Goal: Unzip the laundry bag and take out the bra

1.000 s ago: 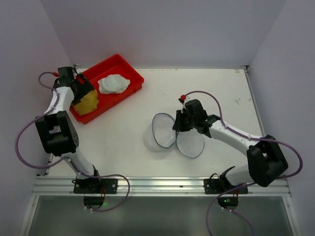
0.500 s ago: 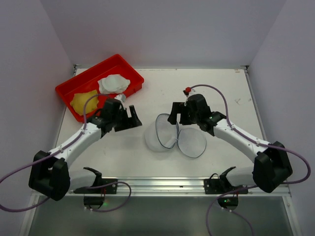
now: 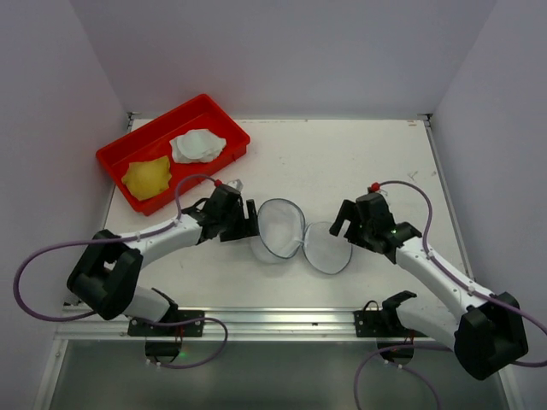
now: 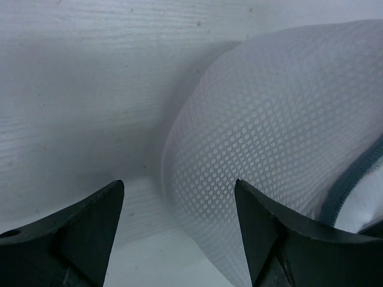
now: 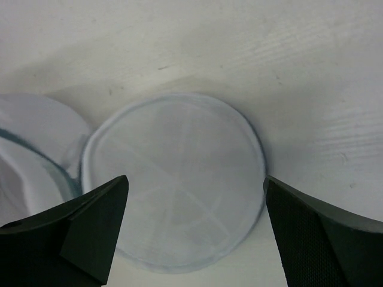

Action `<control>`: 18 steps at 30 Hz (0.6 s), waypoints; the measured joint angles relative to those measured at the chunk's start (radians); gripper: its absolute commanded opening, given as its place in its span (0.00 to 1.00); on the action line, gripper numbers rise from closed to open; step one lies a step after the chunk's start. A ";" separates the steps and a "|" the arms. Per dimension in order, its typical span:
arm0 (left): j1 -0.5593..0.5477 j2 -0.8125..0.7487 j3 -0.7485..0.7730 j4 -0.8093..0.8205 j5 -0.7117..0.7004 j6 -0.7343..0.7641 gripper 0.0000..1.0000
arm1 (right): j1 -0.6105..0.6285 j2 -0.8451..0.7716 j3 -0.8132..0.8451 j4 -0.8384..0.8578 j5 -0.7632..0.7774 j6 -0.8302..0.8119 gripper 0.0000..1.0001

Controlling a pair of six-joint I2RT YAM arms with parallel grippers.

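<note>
The laundry bag (image 3: 278, 229) lies unzipped mid-table, its white mesh drum open and its round lid (image 3: 330, 248) flat on the table to the right. My left gripper (image 3: 249, 225) is open at the drum's left side. In the left wrist view the mesh wall (image 4: 269, 119) bulges between the spread fingers (image 4: 90, 233), ungripped. My right gripper (image 3: 344, 226) is open by the lid's right edge. The right wrist view shows the lid (image 5: 173, 185) under wide-apart jaws, with nothing held. A yellow folded garment (image 3: 147, 177), apparently the bra, lies in the red tray.
The red tray (image 3: 154, 126) stands at the back left and also holds a white crumpled garment (image 3: 198, 145). Side walls close in the table on the left, right and back. Both arms' cables loop over the table's near edge.
My left arm swung from the red tray, leaving the yellow garment there, to the bag's left side. My right gripper opened, let go of the bag and drew back to the right.
</note>
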State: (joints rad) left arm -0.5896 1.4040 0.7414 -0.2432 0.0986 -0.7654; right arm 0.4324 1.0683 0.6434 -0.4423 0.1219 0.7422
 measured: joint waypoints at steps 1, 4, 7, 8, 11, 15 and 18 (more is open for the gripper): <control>0.000 0.021 -0.002 0.003 -0.010 -0.003 0.70 | -0.007 -0.020 -0.022 -0.015 0.002 0.015 0.95; 0.000 0.098 -0.007 0.022 -0.035 -0.013 0.54 | -0.023 -0.058 -0.058 -0.051 0.016 0.053 0.93; 0.000 0.138 -0.003 0.069 -0.047 -0.025 0.41 | -0.045 -0.059 -0.065 -0.067 0.015 0.068 0.89; 0.000 0.148 -0.003 0.080 -0.047 -0.030 0.38 | -0.051 -0.054 -0.066 -0.067 0.012 0.070 0.88; 0.000 0.161 -0.003 0.107 -0.048 -0.038 0.34 | -0.061 -0.028 -0.066 -0.059 -0.014 0.072 0.86; 0.000 0.158 -0.003 0.105 -0.061 -0.040 0.31 | -0.061 0.044 -0.066 -0.033 -0.065 0.077 0.83; 0.000 0.148 -0.008 0.095 -0.086 -0.041 0.29 | -0.061 0.101 -0.069 -0.003 -0.107 0.080 0.81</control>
State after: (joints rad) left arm -0.5892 1.5524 0.7334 -0.1478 0.0128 -0.8062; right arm 0.3717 1.1698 0.5739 -0.4458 0.0151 0.8227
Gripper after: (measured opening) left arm 0.301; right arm 0.827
